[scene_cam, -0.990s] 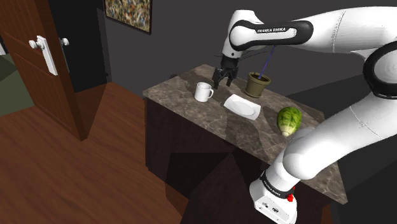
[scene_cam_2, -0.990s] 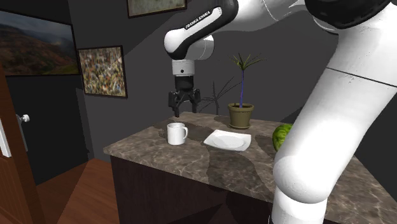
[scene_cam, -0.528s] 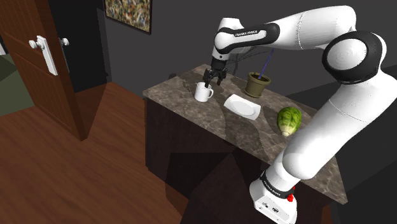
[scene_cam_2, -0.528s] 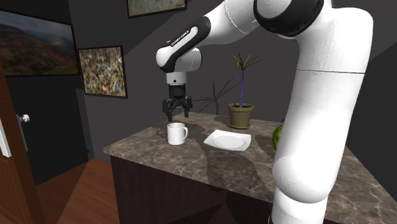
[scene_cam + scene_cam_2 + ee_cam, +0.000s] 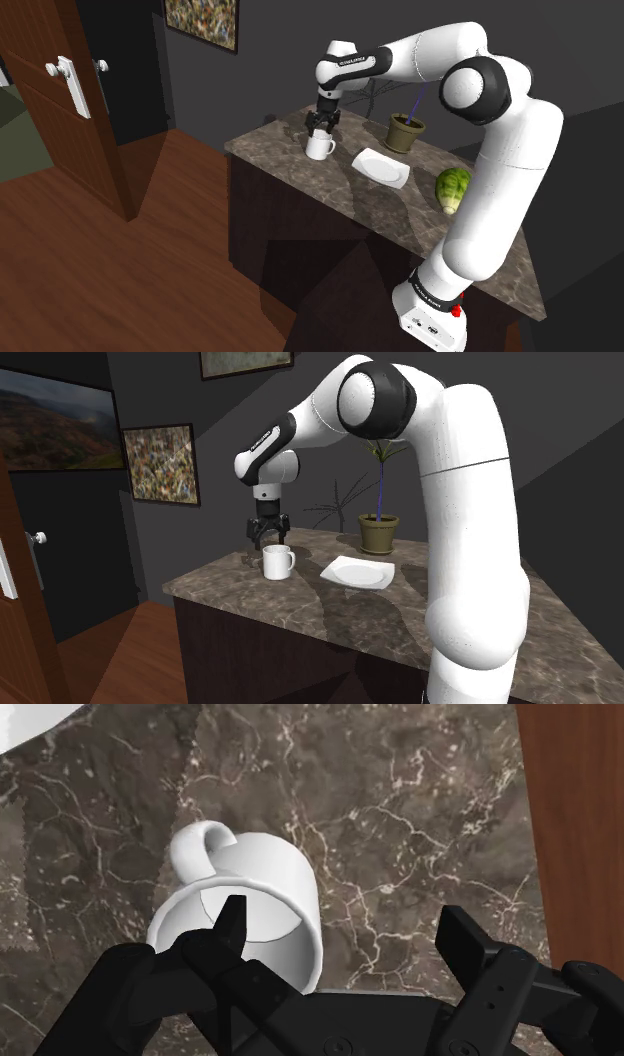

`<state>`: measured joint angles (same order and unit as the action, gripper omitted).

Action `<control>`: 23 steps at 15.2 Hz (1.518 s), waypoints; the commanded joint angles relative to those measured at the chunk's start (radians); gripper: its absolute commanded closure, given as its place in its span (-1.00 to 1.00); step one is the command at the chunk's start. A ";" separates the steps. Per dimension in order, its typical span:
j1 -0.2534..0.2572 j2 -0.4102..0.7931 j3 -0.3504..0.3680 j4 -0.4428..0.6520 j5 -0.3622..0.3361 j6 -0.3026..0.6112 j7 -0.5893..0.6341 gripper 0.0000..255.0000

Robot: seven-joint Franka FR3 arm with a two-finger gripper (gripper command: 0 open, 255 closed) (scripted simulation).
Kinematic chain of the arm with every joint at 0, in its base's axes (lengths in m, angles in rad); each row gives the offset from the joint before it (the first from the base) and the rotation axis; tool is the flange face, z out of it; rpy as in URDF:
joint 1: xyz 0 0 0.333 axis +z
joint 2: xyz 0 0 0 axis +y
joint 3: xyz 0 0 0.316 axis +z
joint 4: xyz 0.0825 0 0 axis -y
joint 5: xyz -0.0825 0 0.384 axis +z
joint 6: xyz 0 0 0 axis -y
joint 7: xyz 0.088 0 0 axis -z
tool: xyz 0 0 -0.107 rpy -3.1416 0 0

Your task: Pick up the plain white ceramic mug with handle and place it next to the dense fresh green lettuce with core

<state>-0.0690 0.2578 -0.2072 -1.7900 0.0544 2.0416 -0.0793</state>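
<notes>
While your arm (image 5: 430,50) reaches across the marble countertop (image 5: 300,175) with its wrist turned down, the gripper (image 5: 321,125) hangs just above the white mug (image 5: 320,147), fingers spread wide, clasping nothing. One finger sits over the mug's mouth, the other outside its wall. The mug stands upright, well apart from the lettuce (image 5: 454,189).

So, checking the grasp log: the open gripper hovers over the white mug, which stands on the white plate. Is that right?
Not quite. The white mug stands on the marble counter, apart from the white plate, as the shoulder view shows. The open gripper does hover over it.
</notes>
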 commanded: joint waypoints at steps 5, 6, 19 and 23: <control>-0.026 0.150 0.004 0.129 0.037 0.026 -0.025 -1.00; -0.027 0.155 0.005 0.123 0.038 0.037 -0.025 -1.00; -0.028 0.181 0.008 0.097 0.045 0.088 -0.030 1.00; -0.028 0.181 0.008 0.097 0.045 0.088 -0.030 1.00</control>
<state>-0.0972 0.4383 -0.1990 -1.6925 0.0992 2.1293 -0.1090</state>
